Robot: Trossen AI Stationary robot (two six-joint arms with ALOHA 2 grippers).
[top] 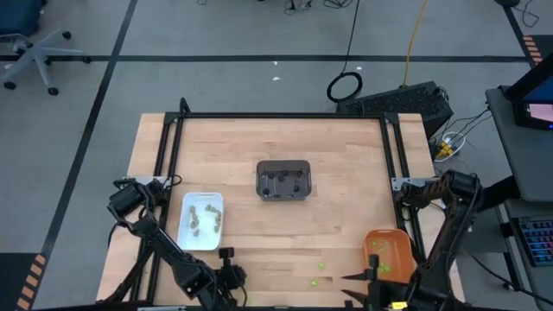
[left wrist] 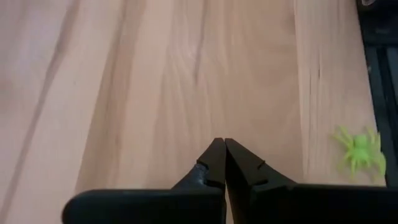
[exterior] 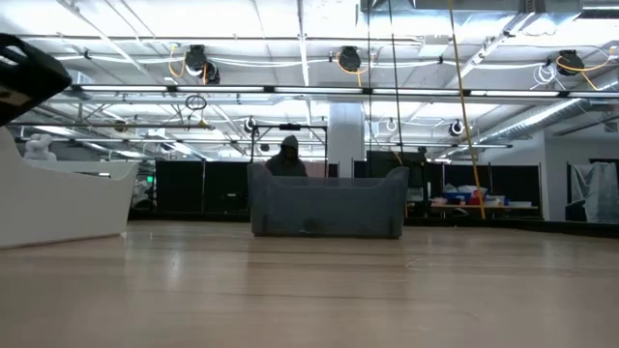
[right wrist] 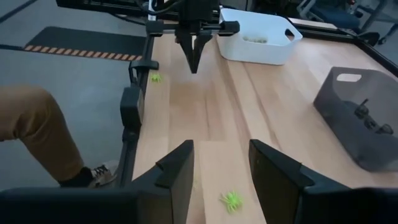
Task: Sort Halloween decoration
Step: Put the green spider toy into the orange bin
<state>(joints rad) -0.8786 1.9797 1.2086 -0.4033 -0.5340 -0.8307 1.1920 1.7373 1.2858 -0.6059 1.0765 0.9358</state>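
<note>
— Where's your left gripper (left wrist: 224, 144)?

— Low centre of my left wrist view, fingers pressed together on nothing. A lime-green spider (left wrist: 360, 151) lies on the table (left wrist: 155, 81) at the right edge, beside my tips, unheld.

— And the right gripper (right wrist: 221, 163)?

— Spread apart, empty; another green spider (right wrist: 231, 199) sits just below between its fingers.

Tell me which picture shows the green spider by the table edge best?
The left wrist view: the green spider shows big, legs and all. The right wrist view shows it tiny near the left gripper. The high view shows it as a speck; the low view doesn't show it.
</note>
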